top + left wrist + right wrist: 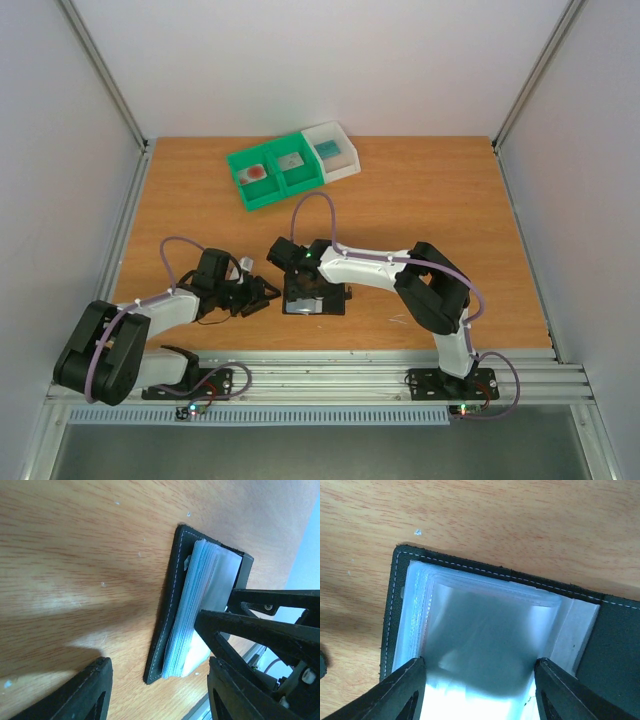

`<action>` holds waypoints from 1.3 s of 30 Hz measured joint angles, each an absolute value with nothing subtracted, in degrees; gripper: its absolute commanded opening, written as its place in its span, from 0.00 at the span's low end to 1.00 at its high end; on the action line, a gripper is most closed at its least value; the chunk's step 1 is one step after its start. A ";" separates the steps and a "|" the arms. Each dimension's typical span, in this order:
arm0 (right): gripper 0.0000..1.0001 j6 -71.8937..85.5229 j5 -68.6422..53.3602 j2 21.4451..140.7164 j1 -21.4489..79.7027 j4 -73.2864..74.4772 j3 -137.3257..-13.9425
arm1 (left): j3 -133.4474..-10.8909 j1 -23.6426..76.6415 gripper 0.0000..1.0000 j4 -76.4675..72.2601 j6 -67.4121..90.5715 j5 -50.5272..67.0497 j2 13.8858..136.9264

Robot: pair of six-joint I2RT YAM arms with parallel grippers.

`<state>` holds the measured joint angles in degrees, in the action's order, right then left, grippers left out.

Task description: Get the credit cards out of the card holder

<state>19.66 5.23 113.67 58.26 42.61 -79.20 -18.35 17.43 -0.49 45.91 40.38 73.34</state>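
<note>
Card holder (pixel 170 605) lies open under the right claw (pixel 480 685), long axis across the table, left to right.
Left claw (pixel 157 680), just beside its stitched edge, gapes empty. The left wrist view shows the sleeves (pixel 205 590) edge-on; the right wrist view shows the right jaws wide astride them, grip unclear.

Bright, even light; soft shadows on table (pixel 75 610); wrist close-ups slightly blurred.

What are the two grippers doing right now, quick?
Left gripper: open, holding nothing.
Right gripper: straddles the clear sleeves of the card holder; a grip cannot be told.
</note>
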 measured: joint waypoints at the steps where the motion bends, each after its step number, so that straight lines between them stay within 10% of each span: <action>1: 0.58 19.68 5.19 113.67 58.24 42.39 -79.09 | -18.35 17.43 0.53 -0.49 45.93 40.38 73.34; 39: 0.28 23.07 -2.59 100.79 54.48 9.98 -52.97 | -29.39 23.83 0.54 3.31 46.33 39.55 78.13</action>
<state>23.07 -2.59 100.79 54.48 9.98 -52.97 -29.39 23.83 3.31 46.33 39.55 78.13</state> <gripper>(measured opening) 0.290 0.534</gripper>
